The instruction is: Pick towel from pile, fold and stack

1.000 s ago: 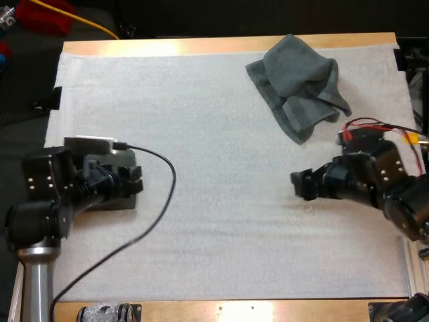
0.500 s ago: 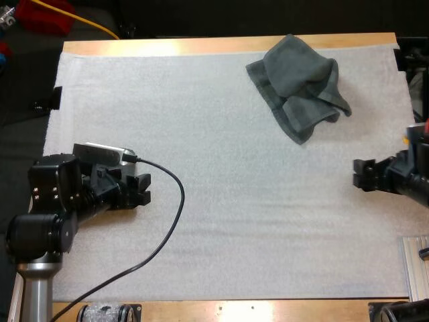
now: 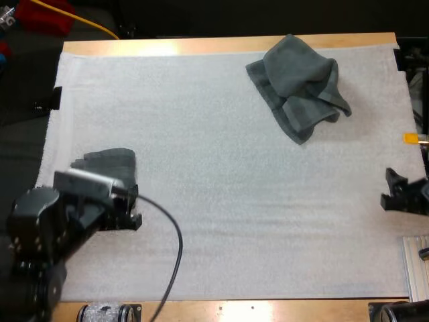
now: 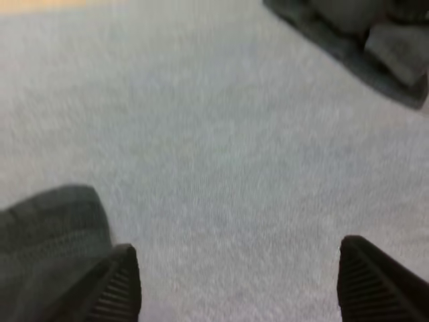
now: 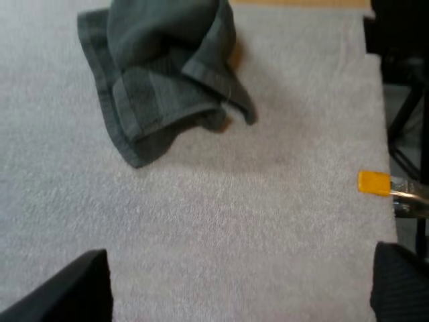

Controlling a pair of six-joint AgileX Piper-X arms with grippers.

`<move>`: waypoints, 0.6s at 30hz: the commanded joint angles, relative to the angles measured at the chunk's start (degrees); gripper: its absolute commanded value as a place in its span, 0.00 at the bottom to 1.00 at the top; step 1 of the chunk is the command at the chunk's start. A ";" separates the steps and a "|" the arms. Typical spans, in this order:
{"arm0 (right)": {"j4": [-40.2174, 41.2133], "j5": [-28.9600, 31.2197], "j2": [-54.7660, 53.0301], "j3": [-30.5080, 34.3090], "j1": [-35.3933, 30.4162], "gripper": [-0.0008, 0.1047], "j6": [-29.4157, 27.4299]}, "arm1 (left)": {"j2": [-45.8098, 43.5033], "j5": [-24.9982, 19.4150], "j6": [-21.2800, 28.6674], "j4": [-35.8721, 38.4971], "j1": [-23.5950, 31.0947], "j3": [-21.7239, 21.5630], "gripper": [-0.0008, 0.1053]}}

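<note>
A crumpled dark grey-green towel (image 3: 298, 84) lies at the far right of the white mat (image 3: 221, 168). A folded towel (image 3: 107, 161) rests flat near the mat's left edge. My left gripper (image 3: 131, 216) hovers high above the near part of the folded towel, partly hiding it in the high view. The left wrist view shows it open (image 4: 238, 268) over bare mat, the folded towel (image 4: 47, 241) beside one finger and the crumpled towel (image 4: 362, 33) far ahead. My right gripper (image 3: 395, 191) hovers at the mat's right edge, open (image 5: 240, 268), with the crumpled towel (image 5: 161, 74) well beyond it.
The wooden table edge (image 3: 228, 45) runs along the far side behind the crumpled towel. A metal rail (image 3: 415, 268) sits at the near right corner. The wide middle of the mat is bare.
My left arm has drawn back toward the near left, uncovering the folded towel. My right arm has pulled away from the mat's middle to the right edge.
</note>
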 commanded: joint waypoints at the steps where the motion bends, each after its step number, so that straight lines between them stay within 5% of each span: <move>1: 0.93 0.11 -2.05 -0.48 -0.31 0.72 -0.59 | -1.84 -0.69 0.03 0.36 -0.27 -0.35 0.58; 18: 8.33 0.11 -23.47 -0.48 -0.31 0.72 1.12 | -23.31 -3.30 2.66 11.91 -0.27 -0.35 0.58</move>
